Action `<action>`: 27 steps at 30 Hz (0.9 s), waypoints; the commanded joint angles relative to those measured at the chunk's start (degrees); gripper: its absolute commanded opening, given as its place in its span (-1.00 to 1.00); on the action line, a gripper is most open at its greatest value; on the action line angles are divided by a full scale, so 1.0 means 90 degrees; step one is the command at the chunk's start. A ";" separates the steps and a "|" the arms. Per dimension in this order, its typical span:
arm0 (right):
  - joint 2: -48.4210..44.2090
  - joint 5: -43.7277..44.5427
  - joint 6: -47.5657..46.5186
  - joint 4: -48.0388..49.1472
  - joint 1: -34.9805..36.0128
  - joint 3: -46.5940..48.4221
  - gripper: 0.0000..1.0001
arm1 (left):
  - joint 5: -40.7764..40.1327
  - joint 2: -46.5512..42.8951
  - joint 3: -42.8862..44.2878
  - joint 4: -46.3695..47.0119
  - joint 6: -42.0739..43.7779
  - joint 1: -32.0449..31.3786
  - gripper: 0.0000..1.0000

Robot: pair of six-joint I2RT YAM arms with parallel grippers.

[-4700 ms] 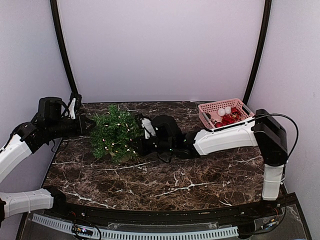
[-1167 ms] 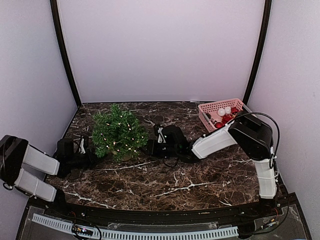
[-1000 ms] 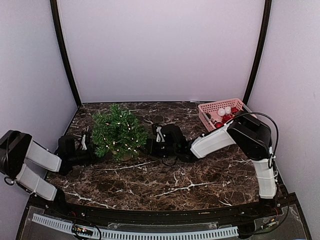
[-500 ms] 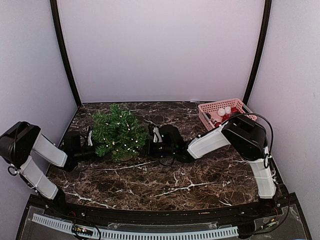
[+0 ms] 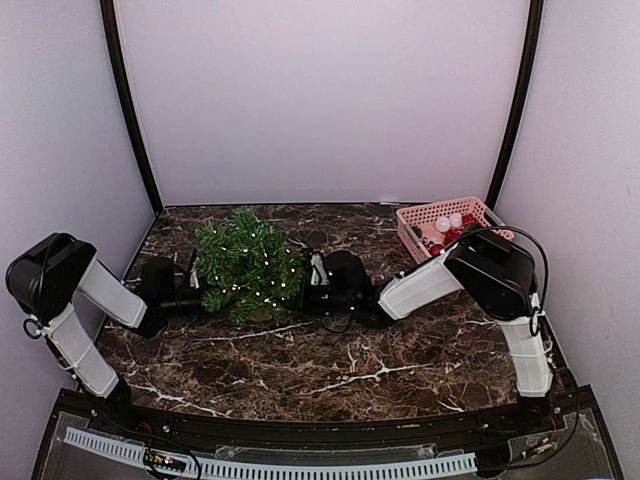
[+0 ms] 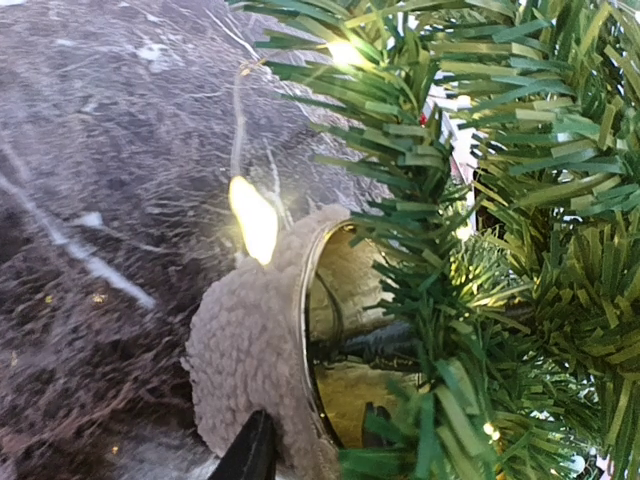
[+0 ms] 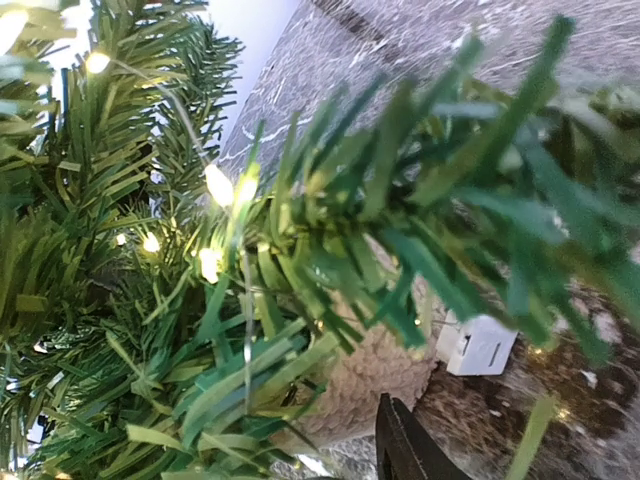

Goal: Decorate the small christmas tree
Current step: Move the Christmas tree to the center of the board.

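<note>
Now one small christmas tree (image 5: 248, 268) stands between the left gripper (image 5: 194, 295) and right gripper (image 5: 306, 291). Both pincers are partly open.

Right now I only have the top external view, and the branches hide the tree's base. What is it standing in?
Observer: The left wrist camera shows the small christmas tree rising from a pot covered in a pale, nubbly wrap.
Operator: Is anything lying beside the pot?
Observer: Yes. The right wrist camera shows a small white box on the table next to it.
Operator: Are the left fingers on the pot?
Observer: Two dark fingertips show, one on each side of the pot's rim. I cannot tell whether they touch.
</note>
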 commanded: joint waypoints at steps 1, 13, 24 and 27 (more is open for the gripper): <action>-0.0443 0.0292 0.0011 0.0141 -0.0025 -0.0384 -0.11 | 0.0178 0.0197 0.0218 0.0055 0.0124 -0.0310 -0.39; -0.1046 0.0494 0.0382 0.0220 -0.0062 -0.1435 -0.15 | 0.0129 0.0541 0.0590 -0.0050 0.0046 -0.0998 -0.44; -0.1262 0.0170 0.1485 0.0971 -0.0292 -0.2080 -0.24 | -0.0001 0.0594 0.1066 -0.0982 0.0077 -0.1324 -0.47; -0.1265 0.0223 0.1558 0.0957 -0.0317 -0.2092 -0.24 | -0.0039 0.0635 0.1156 -0.1180 0.0086 -0.1320 -0.47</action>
